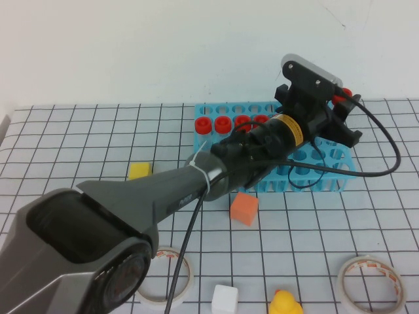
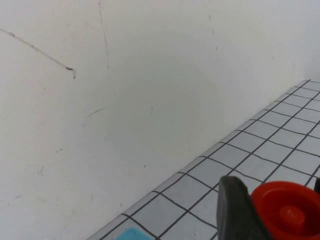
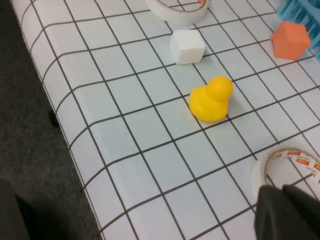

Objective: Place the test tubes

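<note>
A blue test tube rack (image 1: 330, 157) stands at the back of the table, with several red-capped tubes (image 1: 222, 124) upright in its far row. My left arm reaches across it, and the left gripper (image 1: 344, 108) hangs over the rack's far right corner. That gripper is shut on a red-capped test tube (image 1: 340, 99). In the left wrist view the tube's red cap (image 2: 287, 212) sits against a dark finger (image 2: 237, 210), with the wall and gridded table behind. My right gripper (image 3: 281, 192) is shut and empty, out of sight in the high view.
An orange cube (image 1: 244, 209) lies just before the rack and a yellow block (image 1: 139, 171) to the left. Along the front are two tape rolls (image 1: 167, 278) (image 1: 370, 281), a white cube (image 1: 224, 299) and a yellow duck (image 1: 285, 303). The wall stands close behind the rack.
</note>
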`<state>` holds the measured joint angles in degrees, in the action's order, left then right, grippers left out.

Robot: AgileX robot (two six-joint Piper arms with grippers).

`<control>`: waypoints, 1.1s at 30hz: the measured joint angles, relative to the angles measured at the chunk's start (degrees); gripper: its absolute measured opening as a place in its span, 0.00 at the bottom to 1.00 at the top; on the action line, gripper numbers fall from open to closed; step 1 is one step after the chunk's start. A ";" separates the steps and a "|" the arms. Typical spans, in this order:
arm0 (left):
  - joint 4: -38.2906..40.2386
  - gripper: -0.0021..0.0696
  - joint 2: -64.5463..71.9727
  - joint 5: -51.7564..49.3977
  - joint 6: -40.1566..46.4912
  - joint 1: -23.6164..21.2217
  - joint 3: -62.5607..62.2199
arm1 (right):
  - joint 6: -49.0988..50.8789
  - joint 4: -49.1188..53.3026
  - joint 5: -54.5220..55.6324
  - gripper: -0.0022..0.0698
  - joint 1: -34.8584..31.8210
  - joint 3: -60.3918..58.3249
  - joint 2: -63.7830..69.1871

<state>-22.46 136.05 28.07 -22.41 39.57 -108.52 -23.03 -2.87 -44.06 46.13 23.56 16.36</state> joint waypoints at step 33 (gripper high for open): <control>0.59 0.39 2.88 1.67 0.10 -0.28 -0.14 | 0.00 0.00 0.00 0.03 0.00 0.00 0.00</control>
<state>-21.87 138.93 29.74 -22.31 39.28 -108.66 -23.03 -2.87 -44.06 46.13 23.56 16.36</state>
